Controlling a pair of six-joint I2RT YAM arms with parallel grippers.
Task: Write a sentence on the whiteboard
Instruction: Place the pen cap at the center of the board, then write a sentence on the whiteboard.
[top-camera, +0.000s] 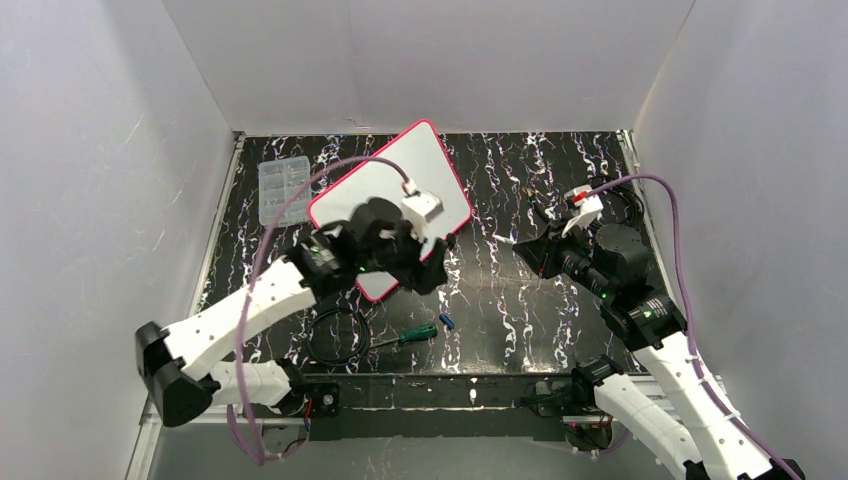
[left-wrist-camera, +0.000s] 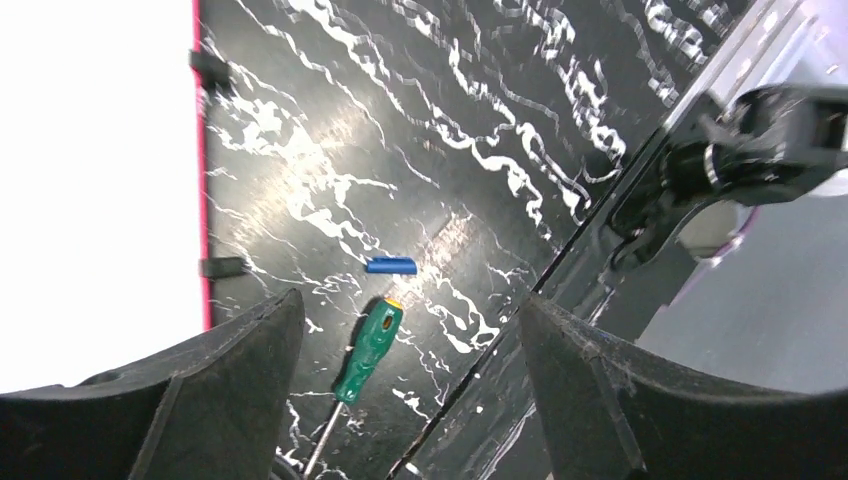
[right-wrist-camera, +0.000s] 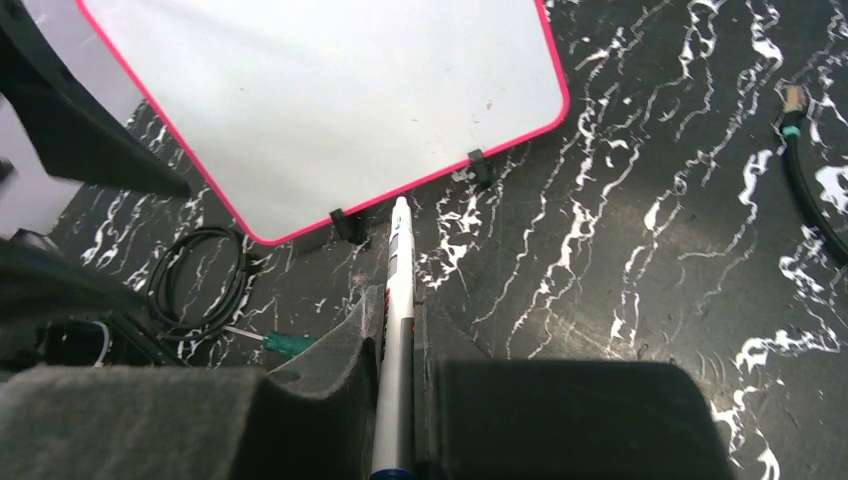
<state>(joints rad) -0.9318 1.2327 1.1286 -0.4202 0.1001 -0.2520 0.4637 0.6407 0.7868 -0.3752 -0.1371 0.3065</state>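
Board at mid-table, left claw spread wide, right claw clamped on a pen

At far left a clear compartment box (top-camera: 283, 187) lies on the black marbled table (top-camera: 520, 300). Just to its right is the whiteboard (top-camera: 440, 165), flat and turned at an angle, its face plain white in the right wrist view. The left gripper (left-wrist-camera: 405, 305) hangs over the board's near edge with its jaws wide apart and nothing between them. Below it on the table lie a black cable loop (top-camera: 337, 335), a green-handled screwdriver (left-wrist-camera: 370, 350) and, just beside the handle's end, a small blue cap (left-wrist-camera: 390, 265). Further right, the right gripper (right-wrist-camera: 397, 310) is closed on a white marker (right-wrist-camera: 402, 240). Its tip points at the pink-red frame between two black clip feet (right-wrist-camera: 348, 225) – whether it touches, I cannot tell.
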